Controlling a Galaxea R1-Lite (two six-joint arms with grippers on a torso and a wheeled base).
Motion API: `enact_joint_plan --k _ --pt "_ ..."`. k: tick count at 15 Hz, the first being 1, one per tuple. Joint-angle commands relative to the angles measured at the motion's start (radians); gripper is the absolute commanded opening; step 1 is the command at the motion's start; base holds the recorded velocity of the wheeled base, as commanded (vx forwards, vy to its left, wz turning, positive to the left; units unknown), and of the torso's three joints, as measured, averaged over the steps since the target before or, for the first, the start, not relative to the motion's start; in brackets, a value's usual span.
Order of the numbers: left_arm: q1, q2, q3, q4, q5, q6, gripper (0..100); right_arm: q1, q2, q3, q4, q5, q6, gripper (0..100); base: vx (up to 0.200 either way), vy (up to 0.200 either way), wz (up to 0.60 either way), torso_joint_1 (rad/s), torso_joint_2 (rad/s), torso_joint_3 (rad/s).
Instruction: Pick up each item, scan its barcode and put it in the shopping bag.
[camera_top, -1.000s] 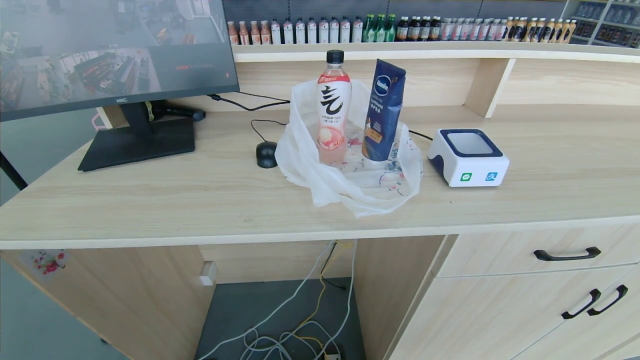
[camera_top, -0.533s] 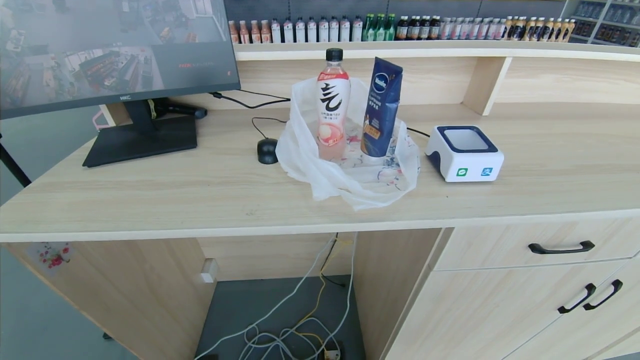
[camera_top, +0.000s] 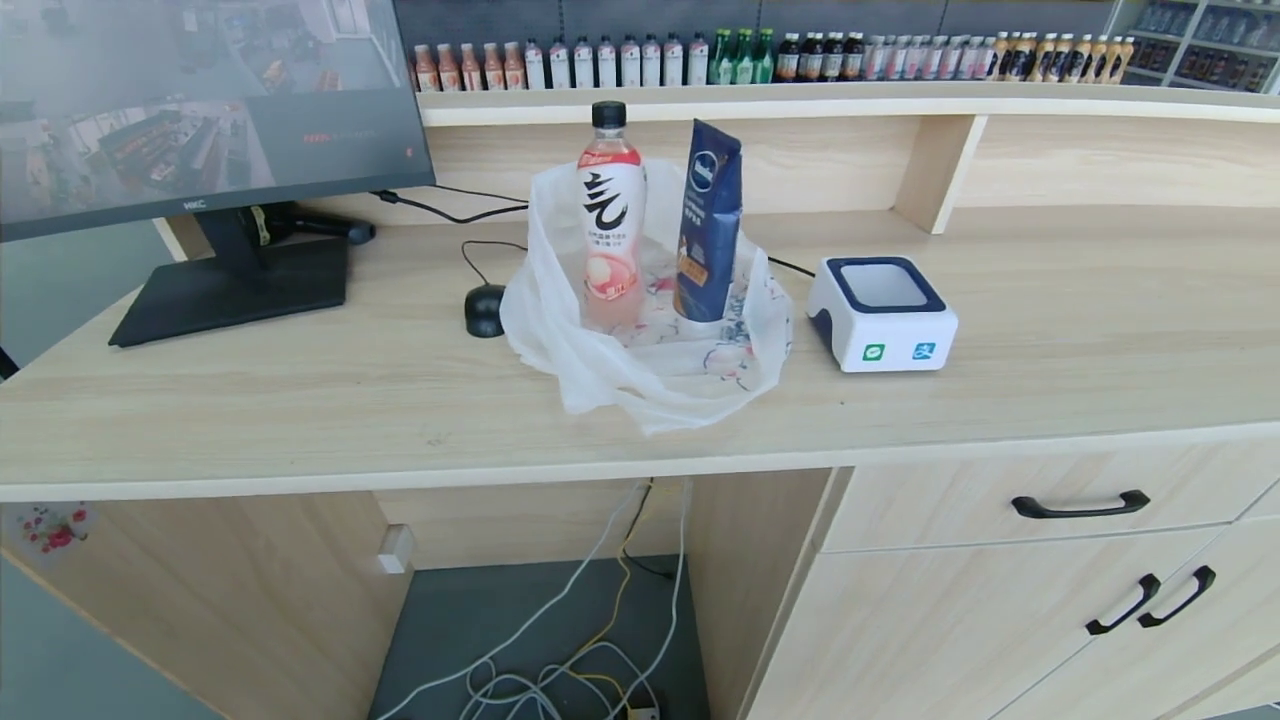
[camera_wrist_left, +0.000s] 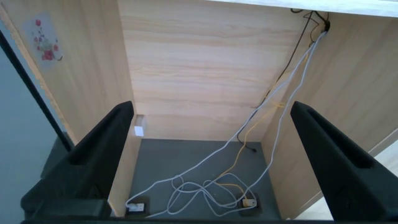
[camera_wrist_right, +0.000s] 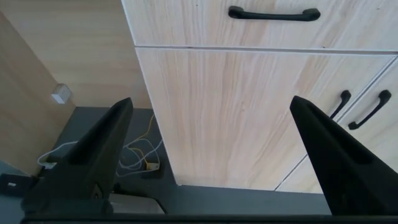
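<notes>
A white plastic shopping bag (camera_top: 556, 330) lies slumped open midway along the table (camera_top: 250, 400), nearer its front edge. Two items stand upright side by side in it: a pink drink bottle (camera_top: 611, 230) with a black cap and a dark blue pouch (camera_top: 708, 240). A white-and-blue barcode scanner (camera_top: 880, 318) sits just beside the bag, toward the table's right edge.

Left gripper (camera_wrist_left: 211, 121) and right gripper (camera_wrist_right: 211, 106) both sat with jaws spread wide apart, nothing between the fingers.
</notes>
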Motion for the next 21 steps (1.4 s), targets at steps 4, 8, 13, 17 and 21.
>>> enact_joint_plan --k 4,8,13,17,21 --pt "0.000 0.000 0.000 0.000 0.001 -0.002 100 -0.001 0.005 0.000 0.000 0.001 -0.001 100 0.000 -0.200 0.00 0.000 0.00 0.000" --pt "0.000 0.000 0.000 0.000 0.001 -0.006 100 -0.001 0.005 0.000 0.000 0.001 0.001 100 0.000 -0.200 0.00 0.005 0.01 0.005" --pt "0.000 0.000 0.000 0.000 0.001 -0.005 100 -0.001 0.005 0.000 0.000 0.001 0.002 100 0.000 -0.200 0.00 0.003 0.00 0.006" --pt "0.000 0.000 0.000 0.000 0.001 -0.005 100 -0.001 0.005 0.000 0.002 0.001 0.001 100 0.000 -0.200 0.00 0.002 0.00 0.002" --pt "0.000 0.000 0.000 0.000 0.001 -0.005 100 -0.001 0.005 0.000 0.002 0.001 0.001 100 0.000 -0.100 0.00 0.002 0.00 0.000"
